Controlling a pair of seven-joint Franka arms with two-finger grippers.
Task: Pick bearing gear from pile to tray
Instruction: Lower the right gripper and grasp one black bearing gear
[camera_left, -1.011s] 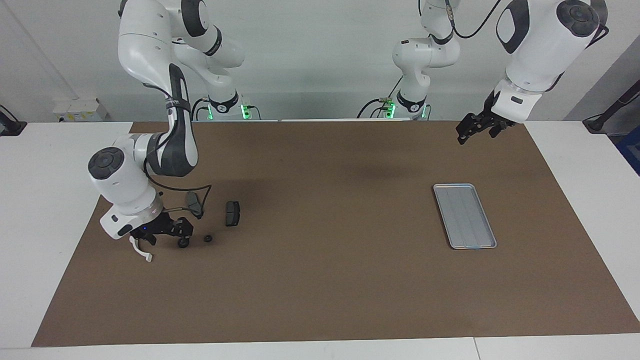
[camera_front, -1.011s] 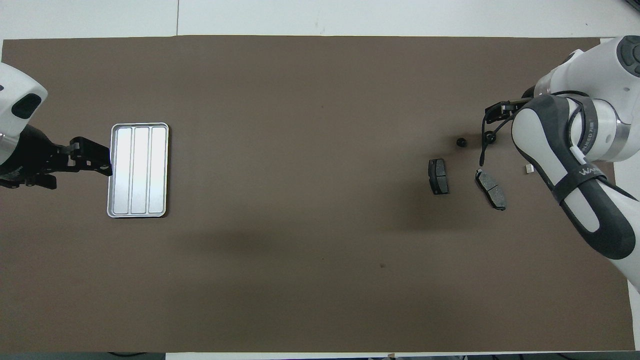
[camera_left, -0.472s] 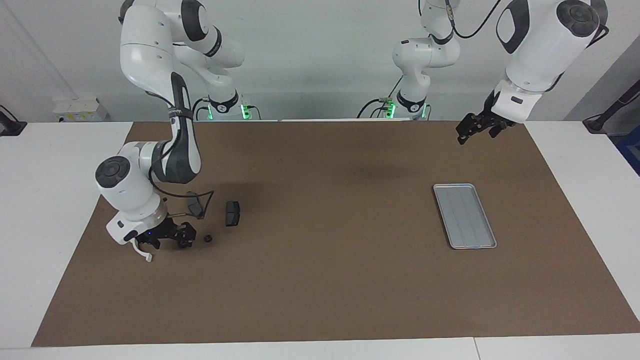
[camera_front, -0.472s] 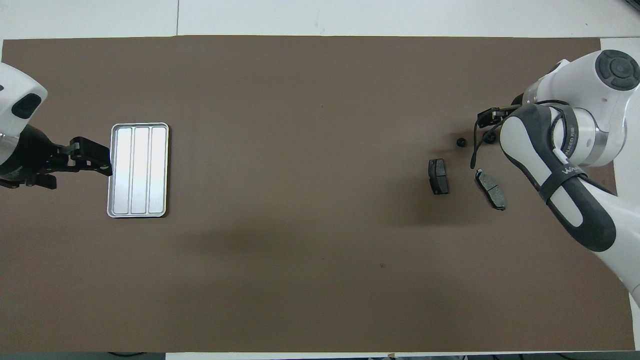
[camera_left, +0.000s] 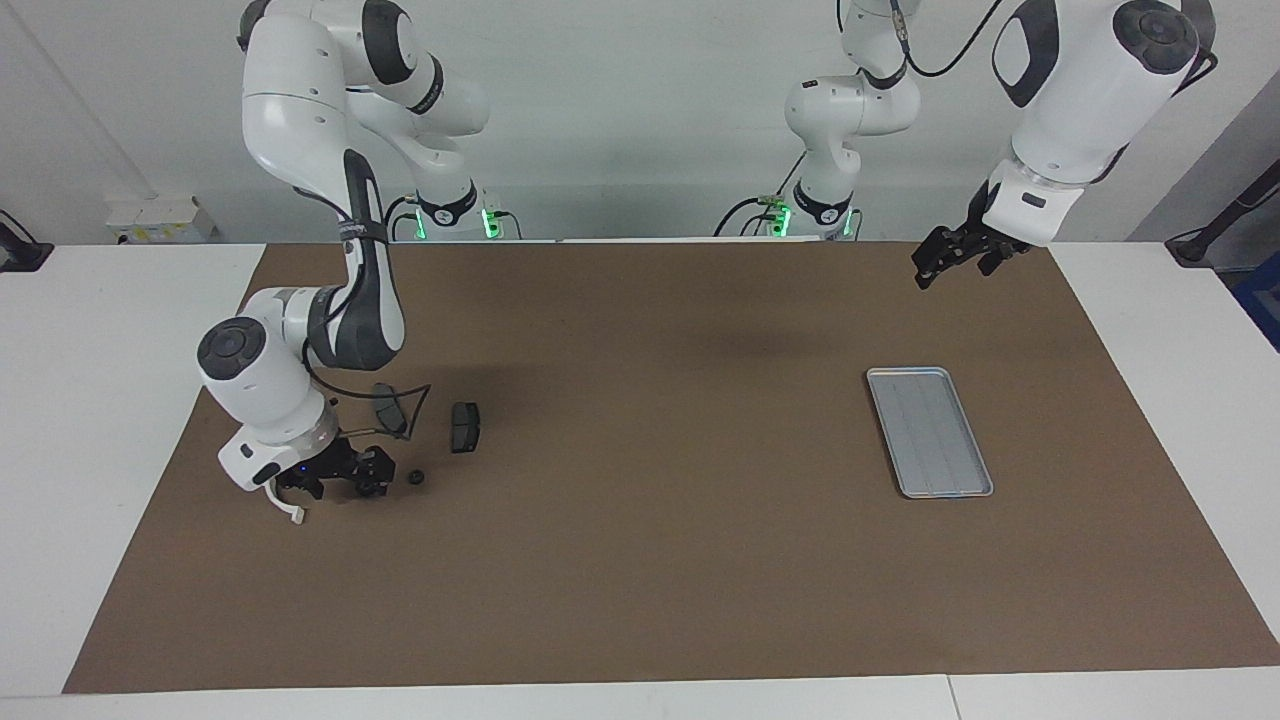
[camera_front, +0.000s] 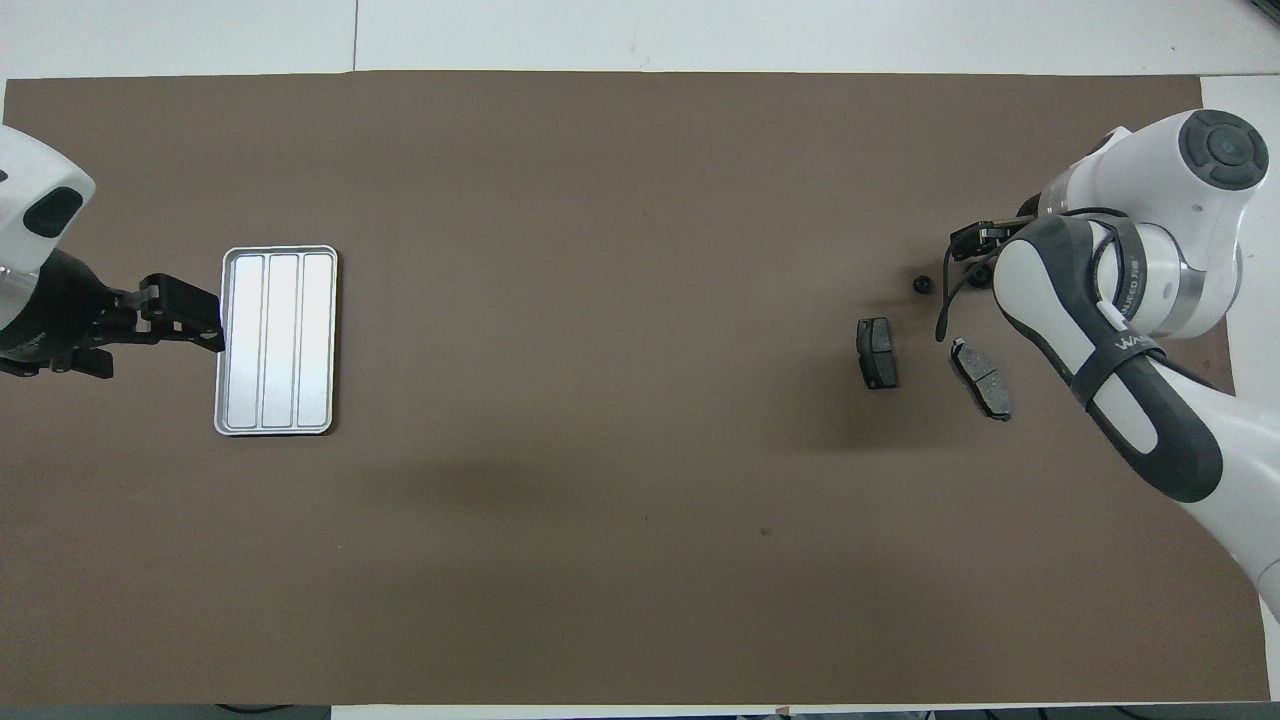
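Observation:
The pile lies at the right arm's end of the brown mat: two dark grey plates (camera_left: 465, 427) (camera_left: 390, 408), a white arc piece (camera_left: 285, 506) and a small black round bearing gear (camera_left: 415, 479) (camera_front: 922, 285). My right gripper (camera_left: 340, 482) (camera_front: 975, 258) hangs low over the pile, open, between the arc piece and the bearing gear. A second dark round piece (camera_left: 371, 488) sits right at one of its fingertips; I cannot tell whether they touch. The silver grooved tray (camera_left: 930, 432) (camera_front: 277, 340) lies at the left arm's end with nothing in it. My left gripper (camera_left: 952, 263) (camera_front: 185, 315) waits in the air, open and holding nothing, beside the tray.
A black cable (camera_left: 405, 395) loops down from the right wrist over one plate. The brown mat (camera_left: 660, 540) covers most of the white table, whose bare edges (camera_left: 100, 350) run along both ends.
The right arm's wrist and gripper have shifted a little toward the black round pieces and lower over the pile. The left arm, the tray and the plates have not moved.

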